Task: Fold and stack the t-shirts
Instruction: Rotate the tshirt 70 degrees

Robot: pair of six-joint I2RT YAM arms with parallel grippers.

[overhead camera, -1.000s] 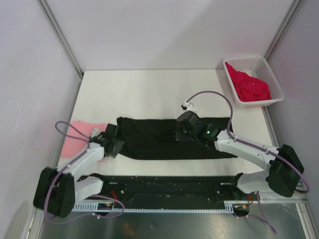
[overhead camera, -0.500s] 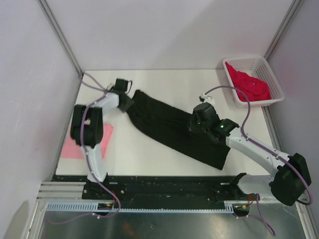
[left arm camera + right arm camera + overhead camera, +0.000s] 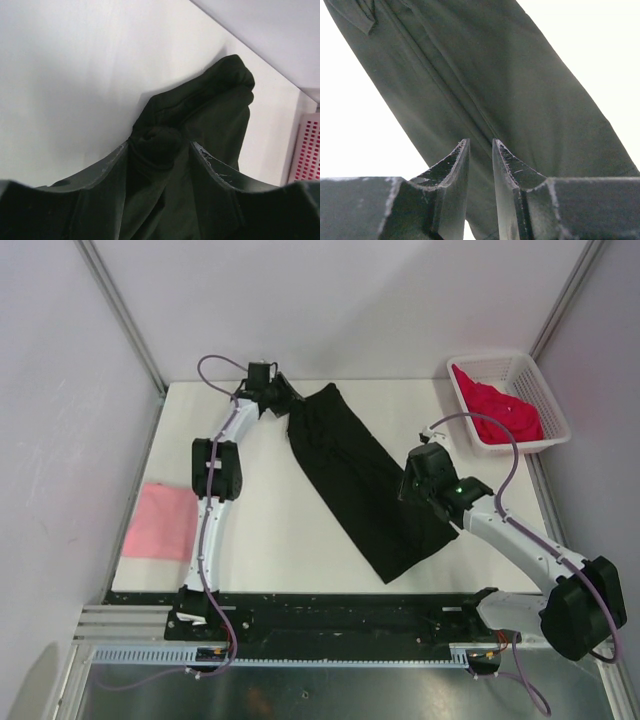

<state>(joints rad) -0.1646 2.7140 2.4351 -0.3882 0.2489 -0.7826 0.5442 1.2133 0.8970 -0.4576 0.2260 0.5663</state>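
Where the stack starts: a light pink cloth t-shirt (image 3: 160,520) lies folded flat at the left edge of the white worktop (image 3: 280,540).
Left hand (image 3: 283,397): reaches to the far edge and is clamped on a bunched end of the black cloth t-shirt (image 3: 365,480).
Black t-shirt: a long narrow band slanting from far centre toward the near right.
Right hand (image 3: 420,480): fingers almost together with dark cloth in the slit, hovering well above the band, holding nothing.
Basket: a white plastic lattice basket (image 3: 548,410) at the far right holds the crimson-red cloth t-shirt (image 3: 505,418).
Handling: thin, light and limp, so it will likely sag and crease unless kept taut; best held at hems or corners.
Change: half a second ago the band lay flatter. Its left end has since swung toward the far edge, and the pink shirt's right side is now hidden by the left arm.
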